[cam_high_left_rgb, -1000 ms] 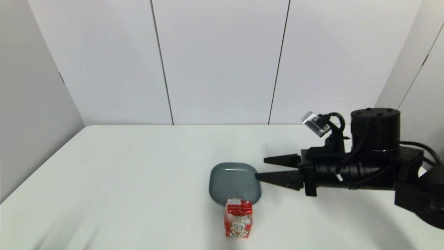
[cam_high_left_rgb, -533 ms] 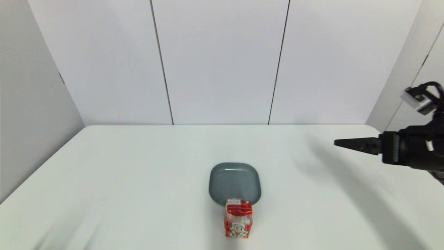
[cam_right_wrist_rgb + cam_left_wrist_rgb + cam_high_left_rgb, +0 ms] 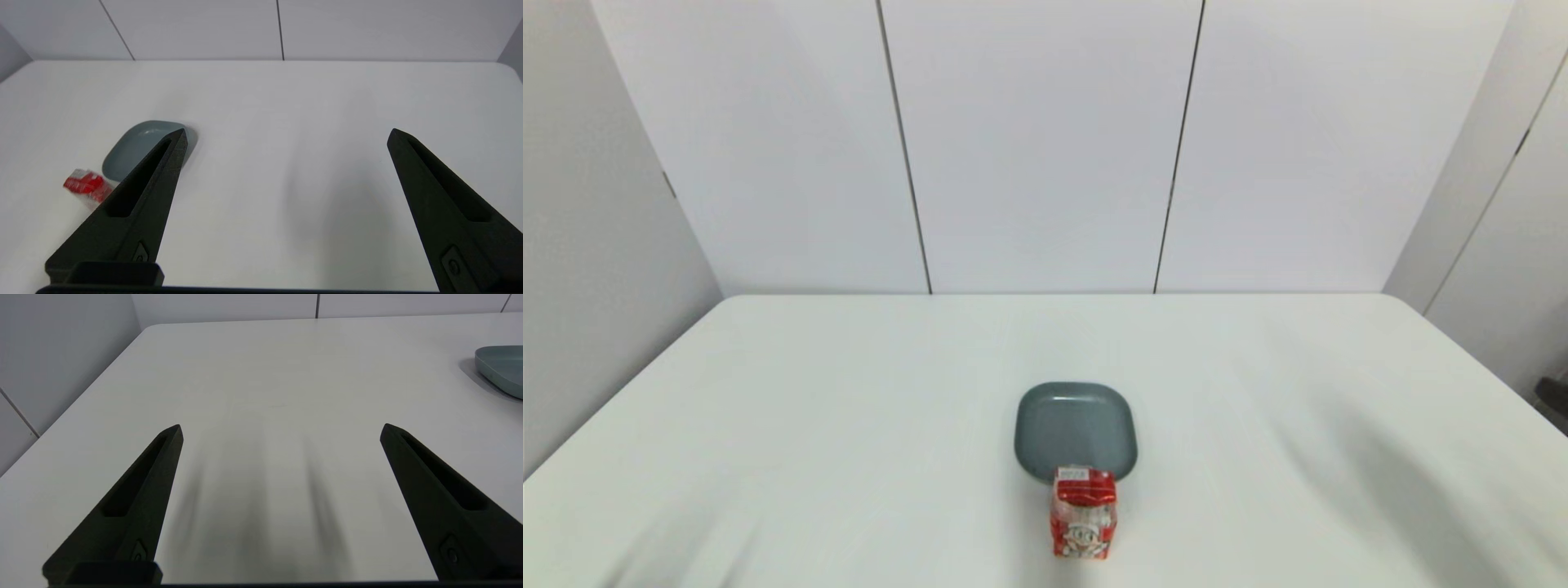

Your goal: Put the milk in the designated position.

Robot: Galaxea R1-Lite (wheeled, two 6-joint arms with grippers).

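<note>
Currently the milk (image 3: 1084, 513) stands upright on the surface (image 3: 849, 408), touching the near edge of the grey plate (image 3: 1074, 429), with both arms out of the head view. The right claw (image 3: 286, 134) and left claw (image 3: 280, 430) are spread wide and empty. Judging from this, the release looks done, so either claw should keep well clear of the carton.

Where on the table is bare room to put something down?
The table is bare on both sides of the plate and behind it, up to the wall. Crowded only at the near middle, where the milk stands upright against the plate's front edge.
</note>
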